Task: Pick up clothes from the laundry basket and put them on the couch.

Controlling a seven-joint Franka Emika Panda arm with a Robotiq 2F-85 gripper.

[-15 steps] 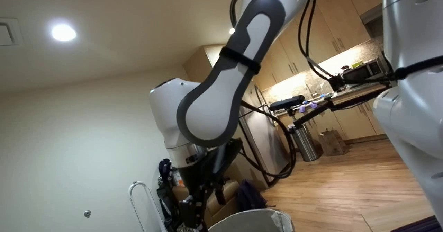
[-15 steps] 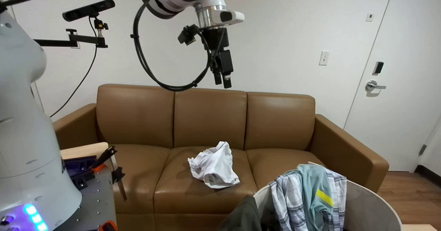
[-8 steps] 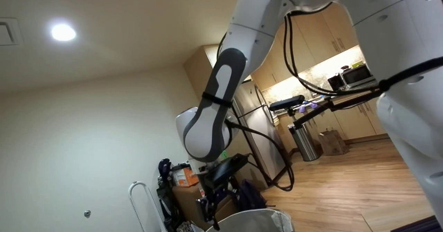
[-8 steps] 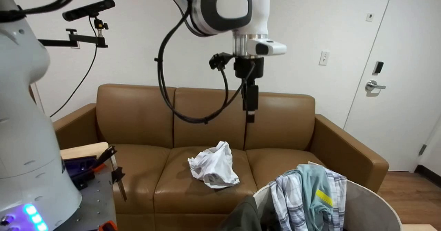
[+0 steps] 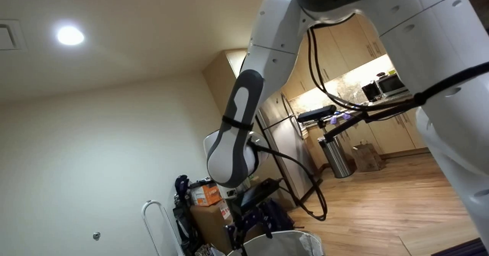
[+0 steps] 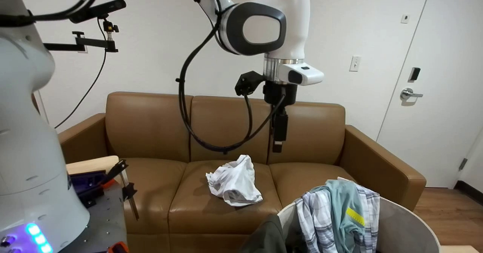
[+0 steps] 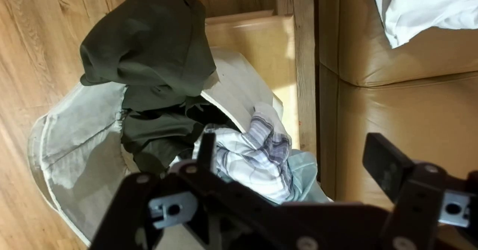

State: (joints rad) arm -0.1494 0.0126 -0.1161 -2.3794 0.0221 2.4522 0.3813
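We judge the task partly complete: one white garment (image 6: 234, 181) lies crumpled on the middle seat of the couch (image 6: 226, 121). At least three pieces are left at the laundry basket (image 6: 405, 226): a plaid garment (image 6: 315, 213) and a blue-green garment (image 6: 342, 204), both draped over its couch-side rim, and a dark green garment (image 7: 153, 41) bunched partly inside and partly over the edge; anything deeper is hidden from us. The gripper (image 7: 295, 158) hangs above, clear of them, its fingers (image 7: 384, 168) spread wide and holding nothing; we judge that a grasp at the basket comes next. The couch surface is smooth, brown and leather-like, with creased seams. We note a pale wall (image 6: 151, 71) behind it, a door (image 6: 441, 105) to one side, a wooden floor (image 5: 386, 195), and kitchen cabinets (image 5: 345, 51).
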